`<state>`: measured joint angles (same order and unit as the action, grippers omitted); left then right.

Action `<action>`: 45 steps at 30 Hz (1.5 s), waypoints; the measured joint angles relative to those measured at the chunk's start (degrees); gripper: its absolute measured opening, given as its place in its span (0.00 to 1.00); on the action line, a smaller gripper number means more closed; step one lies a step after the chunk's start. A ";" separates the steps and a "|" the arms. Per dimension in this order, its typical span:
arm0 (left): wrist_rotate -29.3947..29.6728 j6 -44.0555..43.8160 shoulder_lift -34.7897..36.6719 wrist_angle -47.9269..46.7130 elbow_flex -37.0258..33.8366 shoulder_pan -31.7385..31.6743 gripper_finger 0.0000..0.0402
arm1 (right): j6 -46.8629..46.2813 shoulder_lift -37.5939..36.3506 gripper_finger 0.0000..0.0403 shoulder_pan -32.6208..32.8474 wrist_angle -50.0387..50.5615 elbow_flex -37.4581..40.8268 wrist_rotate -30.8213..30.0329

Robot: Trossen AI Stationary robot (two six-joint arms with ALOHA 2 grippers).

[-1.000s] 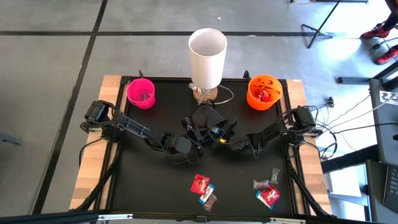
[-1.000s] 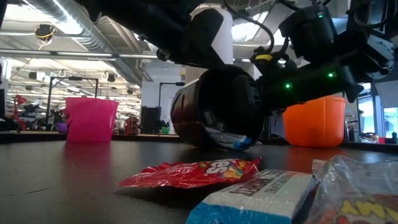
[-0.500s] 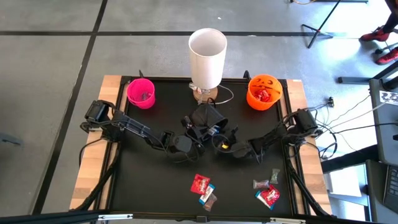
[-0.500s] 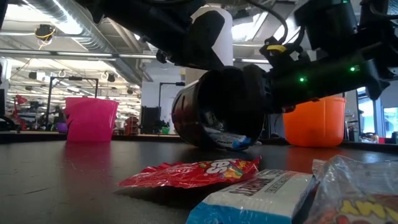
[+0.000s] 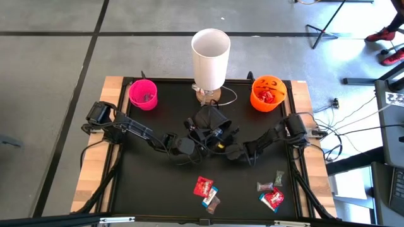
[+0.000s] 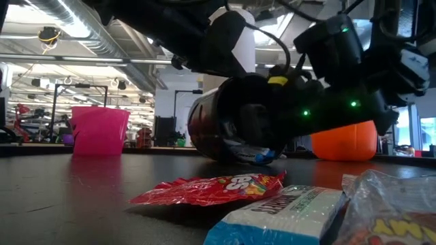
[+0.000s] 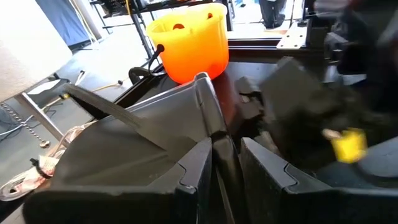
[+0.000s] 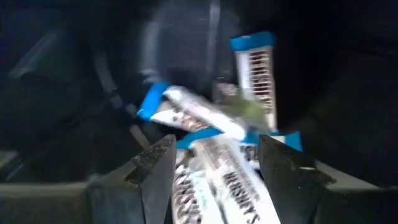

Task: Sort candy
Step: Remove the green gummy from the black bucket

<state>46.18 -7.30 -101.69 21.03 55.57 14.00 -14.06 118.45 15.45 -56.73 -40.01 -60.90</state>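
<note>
My left gripper [image 7: 225,163] was clamped on the rim of the black cup [image 6: 235,126], tipped sideways, mouth toward my right gripper [image 8: 211,163], whose fingers were spread before blue-and-white bars [image 8: 214,121], lengthwise between them.

— What's on my counter [image 5: 151,189] right now?

— From here I see a pink cup [image 5: 143,94] far left, a white lamp [image 5: 210,55] far centre, an orange pumpkin bucket [image 5: 267,92] far right, a black cup [image 6: 235,128] tipped on its side mid-counter, and candy [image 5: 206,190] near the front, centre and right.
</note>
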 joint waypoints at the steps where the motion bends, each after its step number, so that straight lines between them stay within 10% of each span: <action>1: -0.22 -0.07 0.00 0.01 0.00 0.01 0.19 | -0.60 0.00 0.56 -0.64 -0.10 -0.04 0.15; 23: -3.88 -0.10 0.00 -0.27 0.00 0.00 0.19 | -2.20 -0.07 0.55 -8.51 -3.22 -0.09 9.61; 36: -3.76 -0.10 0.00 -1.13 0.00 0.00 0.19 | -1.30 -0.07 0.03 -8.36 -2.80 -0.09 12.07; 45: -3.34 -0.76 0.00 -2.12 0.00 0.04 0.19 | 1.35 -0.07 0.01 -7.20 -2.84 -0.08 11.05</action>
<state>42.84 -8.07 -101.69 18.91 55.57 14.04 -12.71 118.39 8.26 -59.57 -40.09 -49.85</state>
